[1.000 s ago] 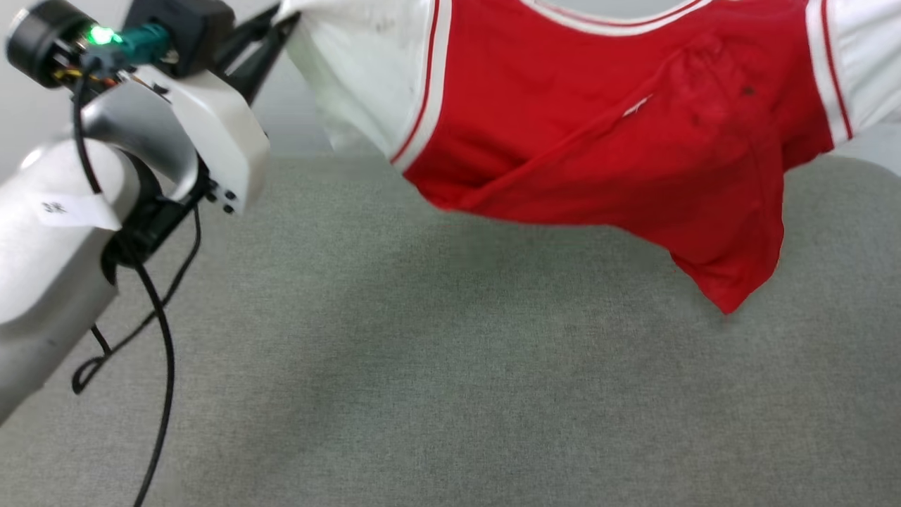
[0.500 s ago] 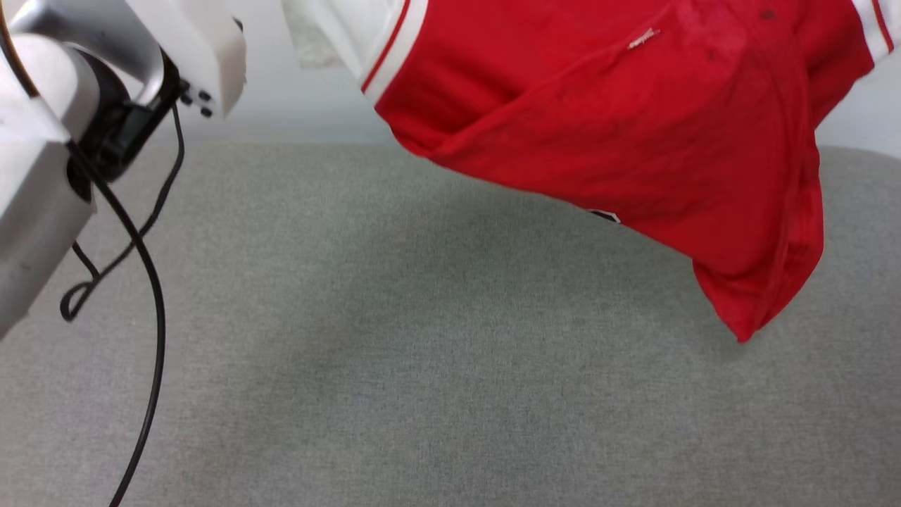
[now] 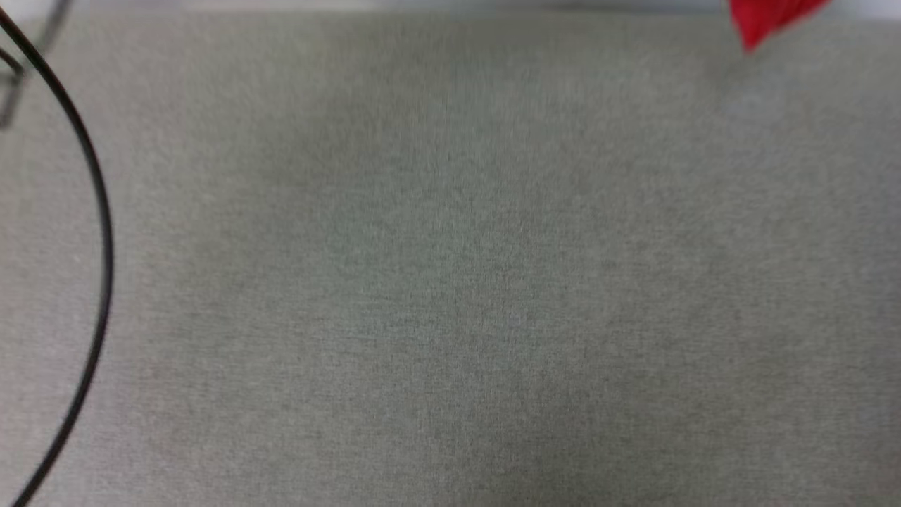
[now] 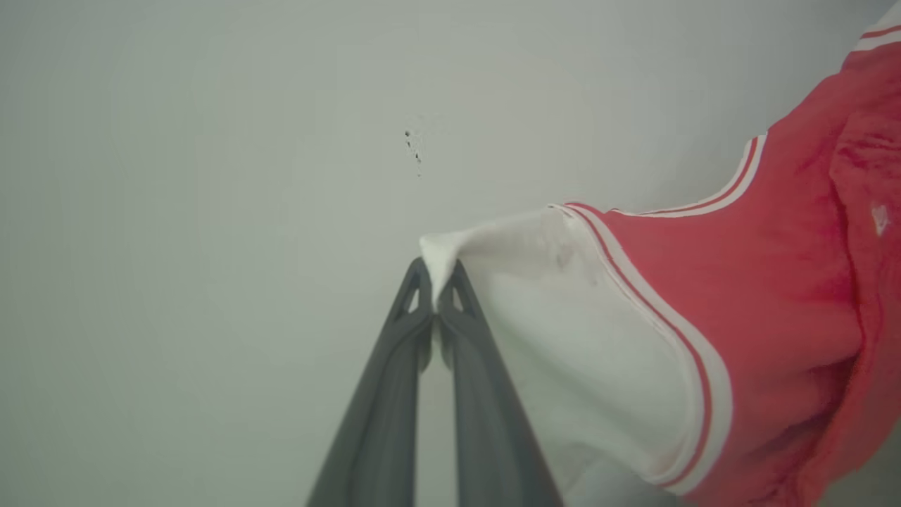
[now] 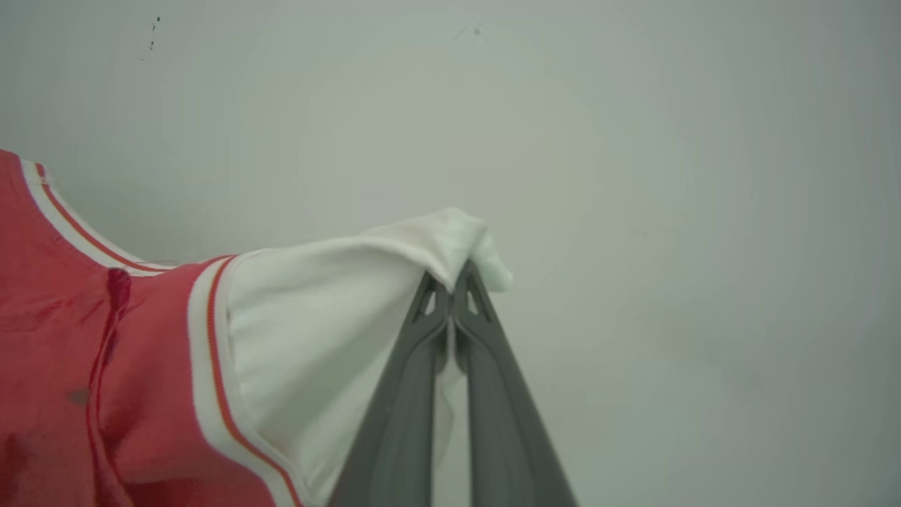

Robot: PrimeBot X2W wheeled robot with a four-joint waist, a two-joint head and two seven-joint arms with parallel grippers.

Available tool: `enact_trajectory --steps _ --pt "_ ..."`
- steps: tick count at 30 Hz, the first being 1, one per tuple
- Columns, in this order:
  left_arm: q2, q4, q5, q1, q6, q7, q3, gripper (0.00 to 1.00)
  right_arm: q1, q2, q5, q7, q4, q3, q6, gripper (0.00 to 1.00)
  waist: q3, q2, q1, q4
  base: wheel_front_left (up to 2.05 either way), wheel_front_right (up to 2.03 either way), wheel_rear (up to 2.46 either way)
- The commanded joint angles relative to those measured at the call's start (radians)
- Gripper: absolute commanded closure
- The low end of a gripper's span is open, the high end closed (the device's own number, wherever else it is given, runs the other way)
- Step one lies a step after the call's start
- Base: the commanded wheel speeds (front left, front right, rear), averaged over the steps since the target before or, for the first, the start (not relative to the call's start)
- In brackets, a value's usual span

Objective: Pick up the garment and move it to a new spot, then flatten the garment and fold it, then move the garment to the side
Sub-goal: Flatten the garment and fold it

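Left wrist view: the left end effector (image 4: 437, 285), like the right end effector (image 5: 451, 285), pinched only a sleeve tip of the garment (image 4: 760, 296), which could slip.

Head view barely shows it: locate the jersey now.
The red jersey hangs between the left gripper and right gripper, each pinching a white sleeve; its corner shows top right of head view.

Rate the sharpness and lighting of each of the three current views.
Head view: motion-blurred, the grey surface smeared with faint soft shading, the corner of the garment soft-edged. Left wrist view: the left pincer and pinched white sleeve are sharp; flat light, washed-out reds. Right wrist view: equally sharp at the right pincer, dimmer toward the right edge; no glare.
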Motion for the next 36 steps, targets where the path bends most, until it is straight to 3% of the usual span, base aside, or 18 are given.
enact_trajectory --steps 1,9,18,28,36 --pt "-0.019 0.05 0.017 -0.079 -0.01 -0.027 0.016 1.0 -0.092 0.022 -0.036 -0.032 0.045 -0.018 -0.002 1.0 0.13 0.0 -0.0002 0.006 0.0 0.0 0.0" --pt "-0.082 0.228 0.047 -0.29 -0.044 -0.115 0.039 1.0 -0.332 0.089 -0.145 -0.144 0.213 -0.065 -0.002 1.0 0.281 0.0 -0.0002 0.013 0.0 0.0 0.0" --pt "-0.126 0.354 0.035 -0.282 -0.07 -0.201 0.034 1.0 -0.368 0.151 -0.162 -0.226 0.347 -0.04 -0.002 1.0 0.364 0.0 -0.0002 0.016 0.0 0.0 0.0" --pt "-0.146 0.425 0.001 -0.081 -0.096 -0.265 0.036 1.0 -0.168 0.209 -0.08 -0.362 0.451 0.058 -0.002 1.0 0.326 0.0 -0.0002 0.013 0.0 0.0 0.0" --pt "-0.124 0.289 0.02 0.226 -0.087 -0.269 0.096 1.0 0.129 0.171 0.077 -0.426 0.404 0.207 -0.002 1.0 0.21 0.0 -0.0002 0.013 0.0 0.0 0.0"
